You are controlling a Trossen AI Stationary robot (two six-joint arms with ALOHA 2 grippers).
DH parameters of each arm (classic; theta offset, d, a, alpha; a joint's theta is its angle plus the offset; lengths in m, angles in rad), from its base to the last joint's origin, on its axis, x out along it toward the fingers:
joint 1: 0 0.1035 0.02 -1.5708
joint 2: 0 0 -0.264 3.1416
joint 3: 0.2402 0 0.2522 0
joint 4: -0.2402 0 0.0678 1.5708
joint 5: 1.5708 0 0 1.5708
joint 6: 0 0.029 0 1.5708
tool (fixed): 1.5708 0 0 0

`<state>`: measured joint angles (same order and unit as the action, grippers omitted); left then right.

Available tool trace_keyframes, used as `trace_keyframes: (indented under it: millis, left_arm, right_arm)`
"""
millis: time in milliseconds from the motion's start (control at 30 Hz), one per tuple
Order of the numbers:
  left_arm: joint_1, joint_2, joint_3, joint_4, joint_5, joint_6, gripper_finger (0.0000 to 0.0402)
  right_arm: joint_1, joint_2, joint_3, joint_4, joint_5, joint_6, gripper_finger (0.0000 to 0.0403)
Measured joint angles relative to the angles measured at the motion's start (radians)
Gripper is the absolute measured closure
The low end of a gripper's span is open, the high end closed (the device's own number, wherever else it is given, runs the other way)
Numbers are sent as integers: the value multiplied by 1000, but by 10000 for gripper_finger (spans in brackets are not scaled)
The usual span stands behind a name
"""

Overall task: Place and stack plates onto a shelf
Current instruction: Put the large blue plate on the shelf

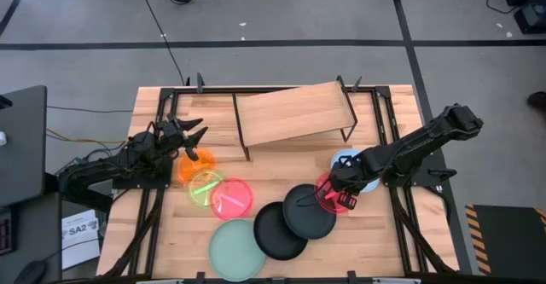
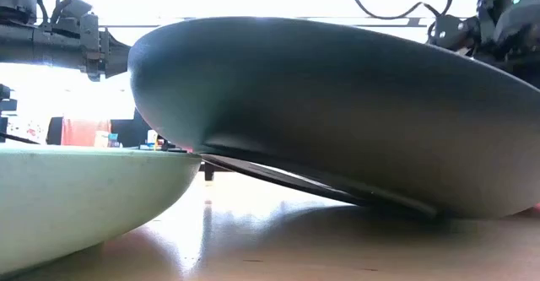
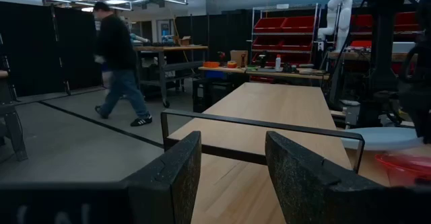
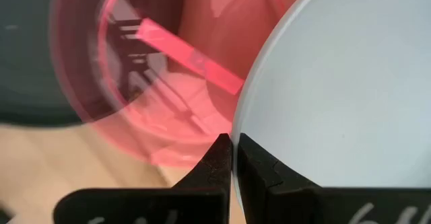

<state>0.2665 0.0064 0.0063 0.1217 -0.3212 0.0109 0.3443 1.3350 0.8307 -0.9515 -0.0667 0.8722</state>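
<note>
The right end effector [image 1: 343, 188] is reaching down at the right side of the surface [image 1: 375, 241], its fingers [image 4: 215, 158] pressed nearly together on the rim of the light-blue plate [image 4: 337, 83], which is being lifted just beside the red plate [image 4: 168, 69] and partly overlapping it. The left end effector [image 1: 194, 139] is hovering above the orange plate [image 1: 189, 166] at the left, its fingers [image 3: 178, 170] standing apart with nothing between them, pointing toward the shelf [image 1: 294, 112]. The shelf is sitting slanted at the far middle of the surface, bare of plates. The neon-green plate [image 1: 205, 187] and pink plate [image 1: 232, 197] are overlapping beside the orange one; the mint-green plate [image 1: 235, 248] and two black plates [image 1: 294, 220] are lying along the near edge.
</note>
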Motion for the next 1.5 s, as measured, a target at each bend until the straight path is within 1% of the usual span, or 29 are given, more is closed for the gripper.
trace_keyframes:
  millis: [267, 667, 867, 933, 1167, 1333, 1500]
  left_arm:
    - [0, 0, 0, 0, 0, 0, 230]
    - [0, 0, 0, 0, 0, 0, 230]
    - [0, 0, 0, 0, 0, 0, 230]
    - [0, 0, 0, 0, 0, 0, 230]
    - [0, 0, 0, 0, 0, 0, 230]
    - [0, 0, 0, 0, 0, 0, 230]
    - [0, 0, 0, 0, 0, 0, 230]
  right_arm:
    - [0, -157, 0, -11, -83, 0, 387]
    - [0, -371, 1, -13, -172, 1, 387]
    - [0, -429, 85, -25, -187, -16, 387]
    - [0, -436, 130, -32, -174, -38, 387]
    - [0, -438, 316, -51, -78, -156, 387]
    - [0, -438, 423, -50, -12, -279, 387]
    - [-16, -429, 486, -55, 20, -437, 387]
